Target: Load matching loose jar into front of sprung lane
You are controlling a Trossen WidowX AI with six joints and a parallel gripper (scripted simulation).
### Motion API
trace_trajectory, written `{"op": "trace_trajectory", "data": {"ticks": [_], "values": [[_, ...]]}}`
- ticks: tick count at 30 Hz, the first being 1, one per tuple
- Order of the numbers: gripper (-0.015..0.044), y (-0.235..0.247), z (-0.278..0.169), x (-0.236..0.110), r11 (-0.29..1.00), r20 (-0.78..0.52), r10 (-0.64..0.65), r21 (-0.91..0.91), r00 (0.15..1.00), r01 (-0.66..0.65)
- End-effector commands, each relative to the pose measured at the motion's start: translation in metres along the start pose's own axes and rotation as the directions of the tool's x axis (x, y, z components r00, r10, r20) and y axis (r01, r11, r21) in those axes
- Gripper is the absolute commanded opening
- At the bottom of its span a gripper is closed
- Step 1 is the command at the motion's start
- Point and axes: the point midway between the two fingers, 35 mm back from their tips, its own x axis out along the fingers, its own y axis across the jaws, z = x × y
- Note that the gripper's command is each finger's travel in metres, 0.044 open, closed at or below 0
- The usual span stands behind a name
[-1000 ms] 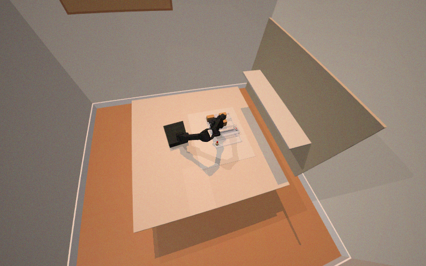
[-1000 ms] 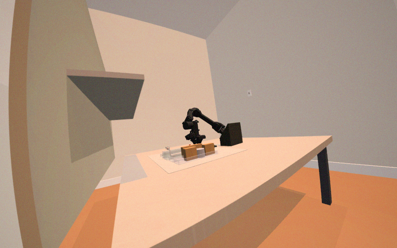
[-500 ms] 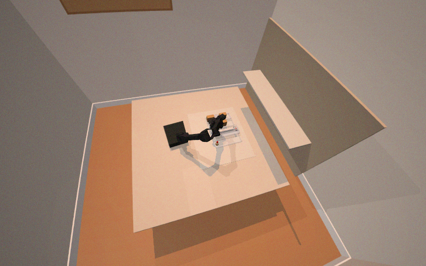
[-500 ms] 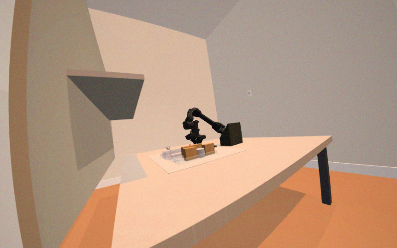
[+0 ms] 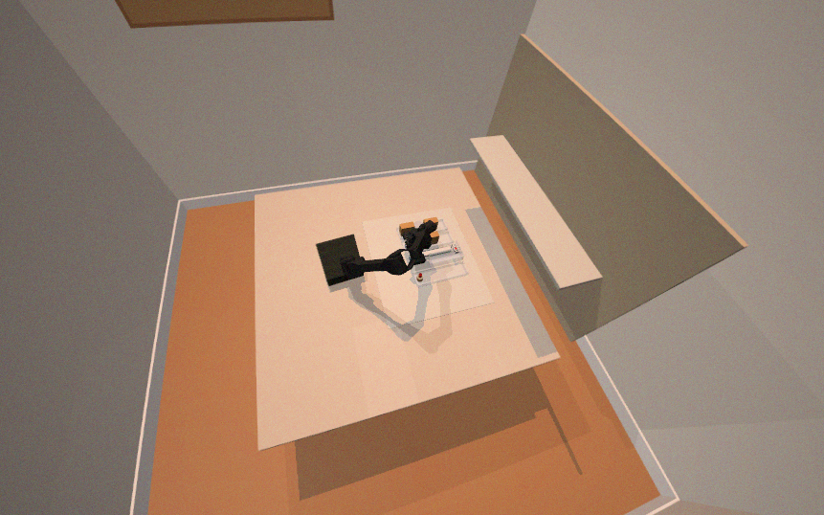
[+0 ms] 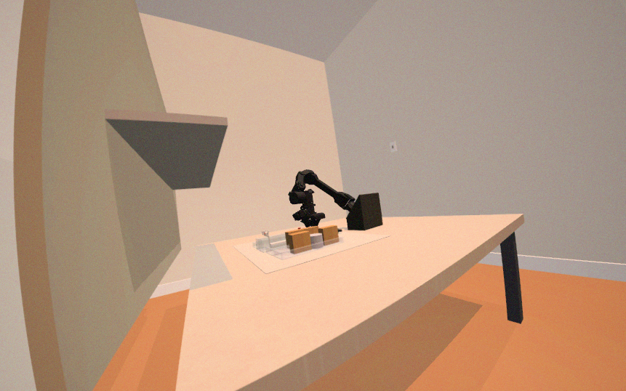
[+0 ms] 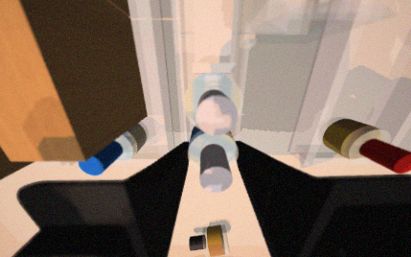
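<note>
High overhead view, low side view, close wrist view, all sharing table [image 5: 312, 358]

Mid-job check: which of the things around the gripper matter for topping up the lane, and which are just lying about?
In the job:
- gripper, shut on the pale-lidded jar
- matching jar just ahead in the clear lane

Lying about:
- blue-lidded jar
- red-lidded jar
- small black-lidded jar
- wooden box

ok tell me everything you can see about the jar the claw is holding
The held jar is a small cylinder with a clear, glassy body and a pale lavender-grey cap. The black claw is shut on its sides, one finger on each. It points toward a matching jar just beyond it in the clear lane; whether the two touch is unclear.
</note>
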Motion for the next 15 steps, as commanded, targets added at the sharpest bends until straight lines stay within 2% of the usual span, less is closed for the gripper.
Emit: {"op": "trace_trajectory", "data": {"ticks": [1, 15], "values": [[0.0, -0.0008, 0.0005, 0.0004, 1.0, 0.006, -0.006, 0.009, 1.0, 0.006], [0.0, 0.0002, -0.0018, 0.0, 1.0, 0.006, -0.006, 0.008, 1.0, 0.006]]}}
